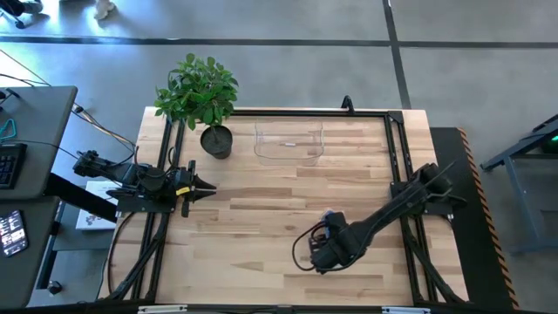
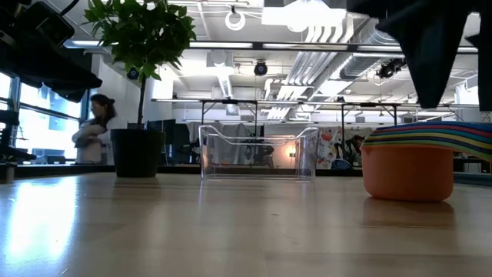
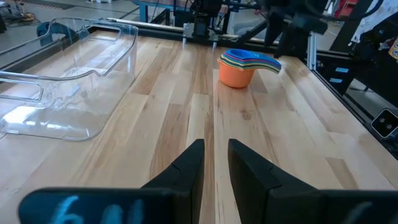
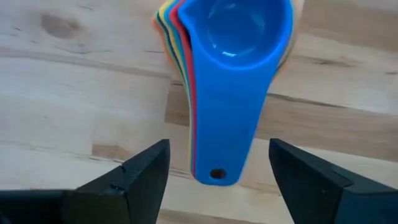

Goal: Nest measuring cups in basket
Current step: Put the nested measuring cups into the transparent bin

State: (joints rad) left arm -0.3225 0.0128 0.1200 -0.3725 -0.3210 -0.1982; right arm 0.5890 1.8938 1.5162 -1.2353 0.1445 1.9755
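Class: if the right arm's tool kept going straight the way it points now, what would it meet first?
Probably the stacked measuring cups: the right tool is open, with the top blue cup's handle between its fingers. Depth is unclear; the table lies beneath.

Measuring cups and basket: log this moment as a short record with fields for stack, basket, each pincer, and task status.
stack: measuring cups nested in one pile on the table, orange at the bottom, blue on top, handles fanned to one side
basket: clear basket at the far edge, beside the plant pot; no cups in it
right pincer: right pincer open, poised over the stack's handles, holding nothing
left pincer: left pincer waiting at the left side, slightly parted, holding nothing
status: cups nested, not yet in the basket
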